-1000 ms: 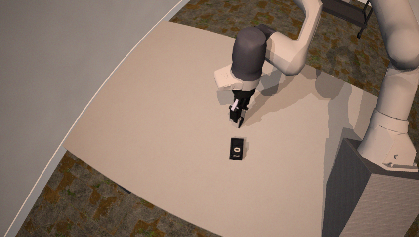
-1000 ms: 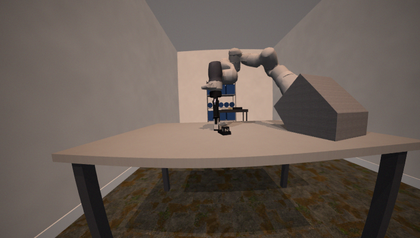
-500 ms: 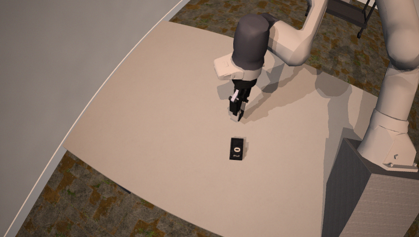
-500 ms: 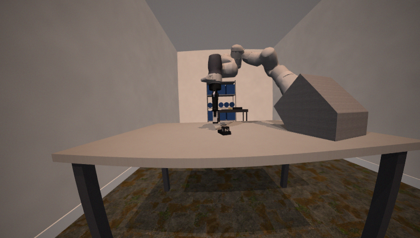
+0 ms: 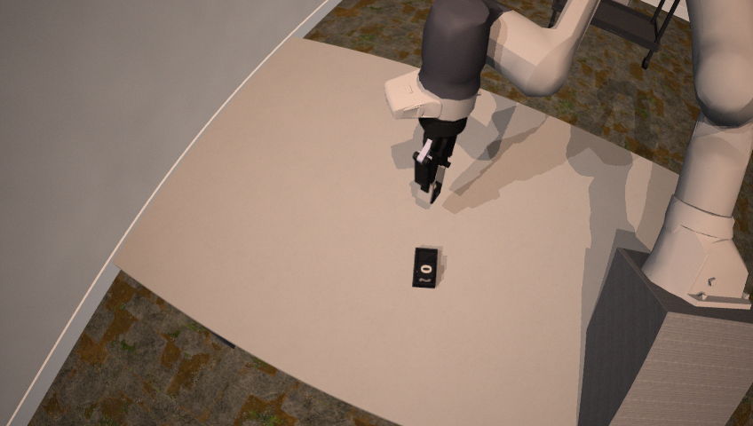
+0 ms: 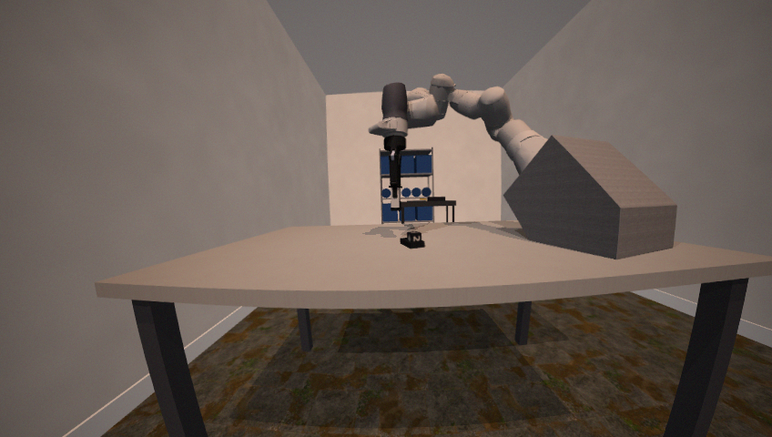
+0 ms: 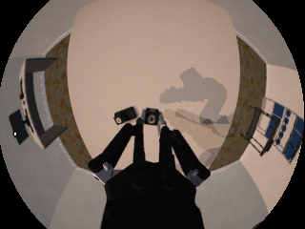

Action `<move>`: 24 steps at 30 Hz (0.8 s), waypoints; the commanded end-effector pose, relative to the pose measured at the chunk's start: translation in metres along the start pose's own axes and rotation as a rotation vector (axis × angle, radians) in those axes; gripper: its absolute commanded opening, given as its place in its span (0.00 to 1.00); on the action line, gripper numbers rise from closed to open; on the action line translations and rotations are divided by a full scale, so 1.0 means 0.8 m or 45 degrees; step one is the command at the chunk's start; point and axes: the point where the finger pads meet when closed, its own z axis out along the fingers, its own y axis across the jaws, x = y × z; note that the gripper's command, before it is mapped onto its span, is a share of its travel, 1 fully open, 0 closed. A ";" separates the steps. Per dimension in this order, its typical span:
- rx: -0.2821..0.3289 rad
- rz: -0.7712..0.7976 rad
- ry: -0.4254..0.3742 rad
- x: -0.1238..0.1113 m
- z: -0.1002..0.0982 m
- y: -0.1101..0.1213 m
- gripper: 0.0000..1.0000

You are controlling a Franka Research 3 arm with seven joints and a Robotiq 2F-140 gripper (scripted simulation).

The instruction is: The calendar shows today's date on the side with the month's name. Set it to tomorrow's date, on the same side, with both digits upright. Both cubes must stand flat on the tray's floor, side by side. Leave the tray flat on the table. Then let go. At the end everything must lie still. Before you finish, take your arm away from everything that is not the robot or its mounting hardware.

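The black calendar tray (image 5: 425, 260) lies flat on the table, in front of the arm. One black cube (image 5: 425, 271) stands in its near half with a white 0 on top, and the far half looks dark and empty. My gripper (image 5: 427, 196) hangs well above the table, behind the tray. In the wrist view the fingertips are shut on a small dark cube (image 7: 151, 116), with the tray (image 7: 125, 114) far below to the left. In the exterior view the gripper (image 6: 395, 206) is high above the tray (image 6: 412, 243).
A large grey block (image 6: 590, 198) holding the arm's base stands on the table's right side. A shelf with blue boxes (image 6: 406, 184) and a small dark bench stand behind the table. Walls stand to the left and right.
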 end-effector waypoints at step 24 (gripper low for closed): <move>-0.009 0.486 -0.014 -0.005 0.001 0.003 0.17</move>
